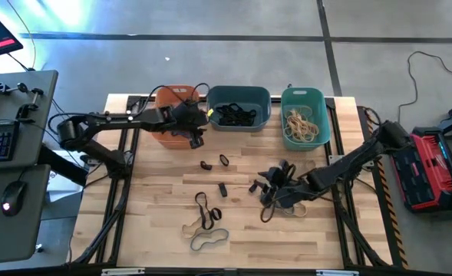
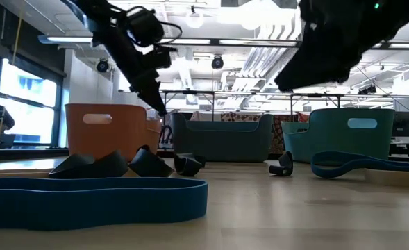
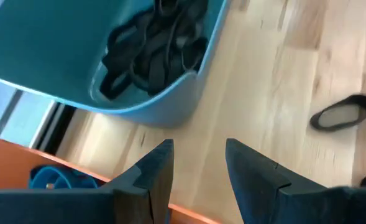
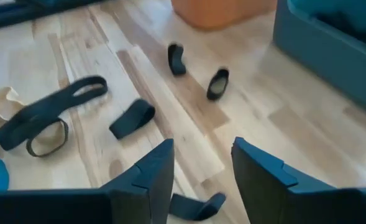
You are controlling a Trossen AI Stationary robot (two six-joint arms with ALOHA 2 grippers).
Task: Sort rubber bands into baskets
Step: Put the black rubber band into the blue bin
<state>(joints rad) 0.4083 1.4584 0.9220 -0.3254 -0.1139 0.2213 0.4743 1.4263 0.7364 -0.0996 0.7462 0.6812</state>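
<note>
Both tools empty, fingers apart; bands partly sorted.
High: left tool [image 1: 196, 132] at orange basket [image 1: 166, 96]; right tool [image 1: 275, 184] over loose rubber bands [image 1: 210, 215] on worktop [image 1: 156, 199]; dark bands in slate basket [image 1: 239, 107], tan in teal basket [image 1: 305, 115]. Low: blue band [image 2: 93, 198] nearest. Wrists: both tools' fingers parted, nothing between.

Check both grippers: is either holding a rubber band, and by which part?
Nothing is held. The left gripper above the orange basket and the right gripper over the table are open.

Dark jointed arms, black cables
</note>
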